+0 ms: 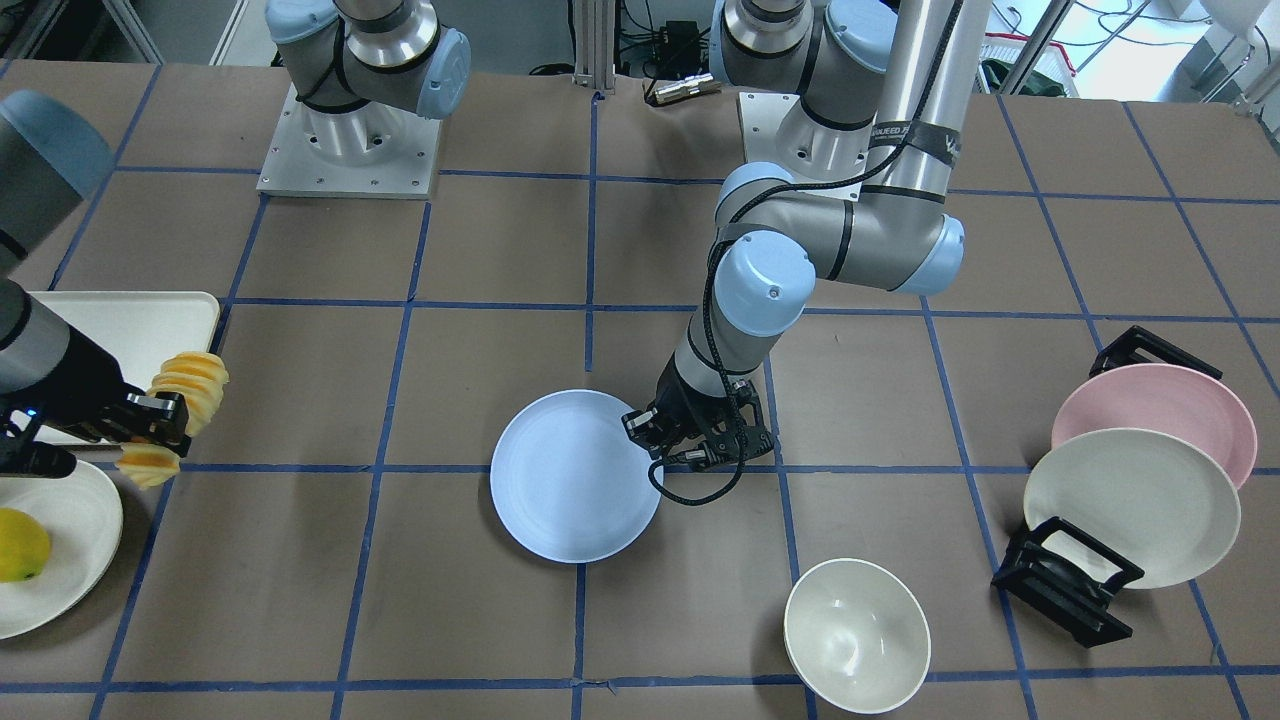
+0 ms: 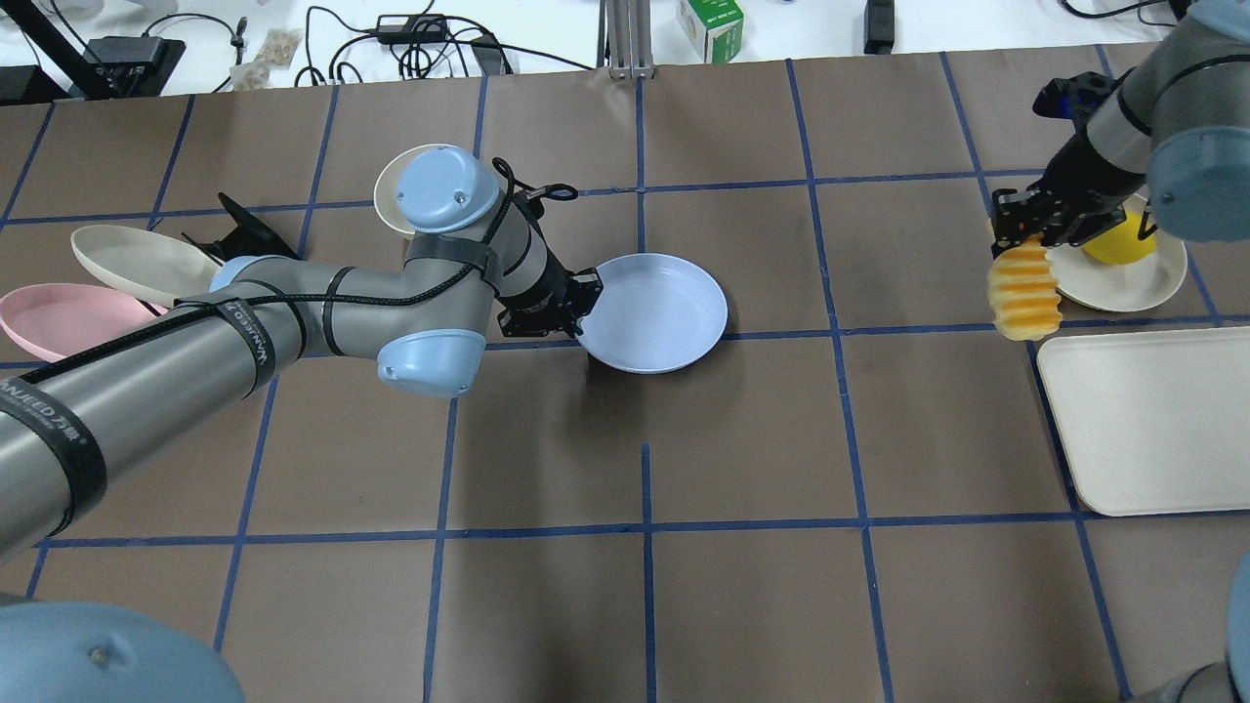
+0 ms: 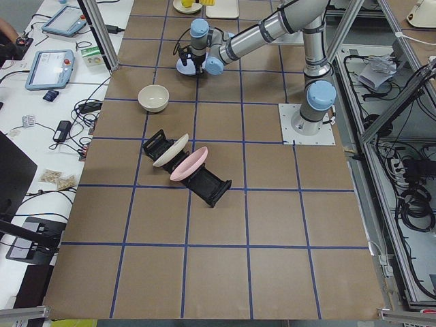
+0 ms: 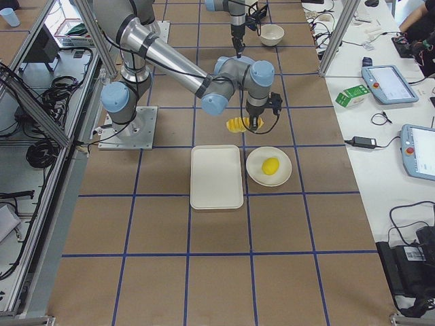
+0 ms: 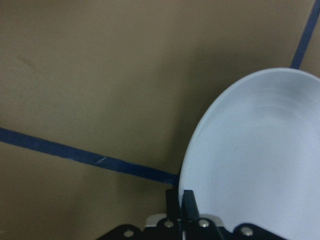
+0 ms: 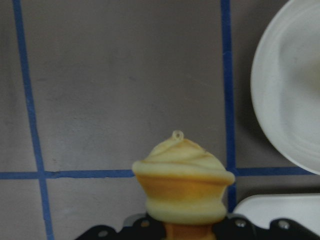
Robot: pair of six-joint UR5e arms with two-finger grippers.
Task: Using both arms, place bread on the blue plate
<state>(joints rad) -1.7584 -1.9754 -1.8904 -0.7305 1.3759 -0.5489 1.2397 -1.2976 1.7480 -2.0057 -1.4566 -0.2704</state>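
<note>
Right gripper [image 2: 1020, 234] clamped on bread [image 2: 1023, 293], cream tray [image 2: 1152, 420] near it; left gripper [image 2: 583, 310] shut and empty by blue plate [image 2: 674, 303] rim

My right hand [image 1: 163, 424] covers middle of bread [image 1: 195, 385]; front view crops cream plate [image 1: 72, 560] at 9 o'clock; left-side view: bread too tiny.

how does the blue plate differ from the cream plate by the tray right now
The blue plate is pale blue and empty; the cream plate is off-white and carries a yellow fruit. The left gripper is closed and empty by the blue plate's rim; nothing grips the cream plate. The blue plate is mid-table, the cream plate at the robot's right end. Both are round and shallow.
</note>
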